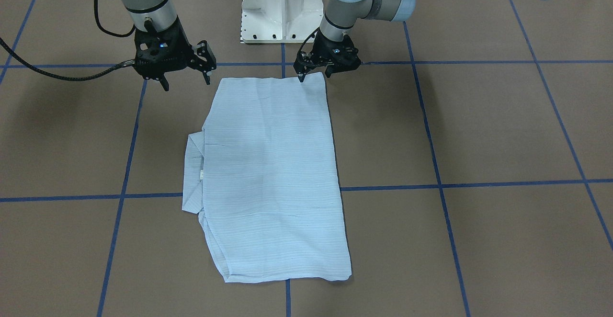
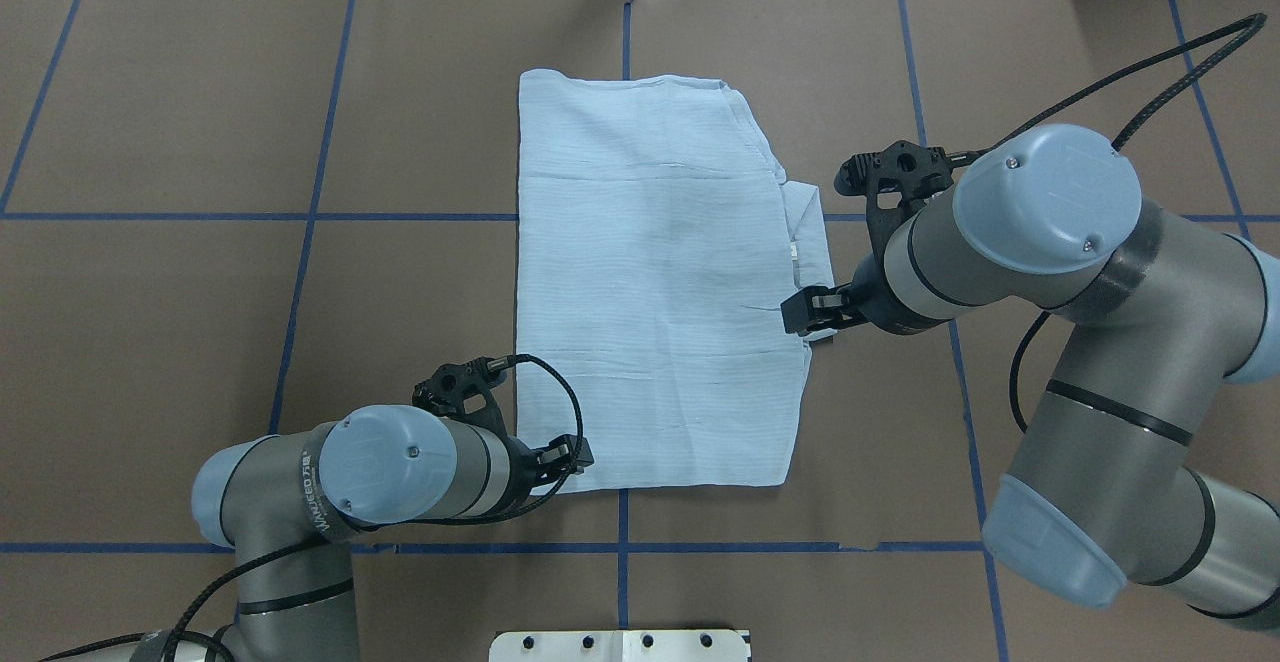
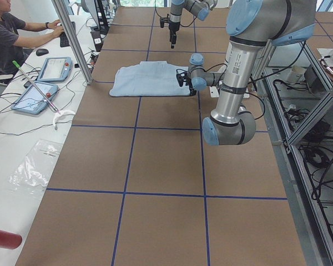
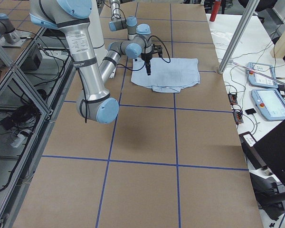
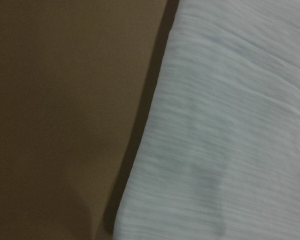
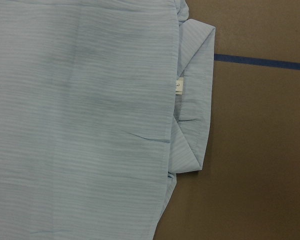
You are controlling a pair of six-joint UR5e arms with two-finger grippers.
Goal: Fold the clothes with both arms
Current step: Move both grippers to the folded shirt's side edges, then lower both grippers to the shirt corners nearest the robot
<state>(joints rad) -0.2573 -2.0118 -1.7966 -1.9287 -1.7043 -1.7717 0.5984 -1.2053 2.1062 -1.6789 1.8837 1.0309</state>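
– While the shirt [image 2: 650, 282] lies flat, what does each station report, starting at the robot's left?

– Left gripper [image 1: 315, 75]: fingers spread, tips low at the shirt's near corner on that side, nothing pinched. Whether a tip touches the cloth cannot be told. Its wrist view shows only a cloth edge and bare table [image 2: 200, 342].

Centre: the shirt is folded into one long panel. It lies on the table between the arms, straight out from the base [image 1: 281, 8]. The collar [image 2: 812, 242] projects from under the panel on the robot's right.

Right gripper [image 1: 187, 83]: fingers spread, empty, hovering off the cloth high above the collar.

– How is the material expected to handle?

– Judged thin, light and limp. It will likely sag and drape when lifted, and the stacked layers may slide apart. The crinkled weave should give the pads fair friction.

– Where is the hold taken?

– At the two near corners, one per gripper, pinching all layers together. Raise both evenly. Avoid the collar: it is thicker, and pulling it would probably drag the lower layer out.
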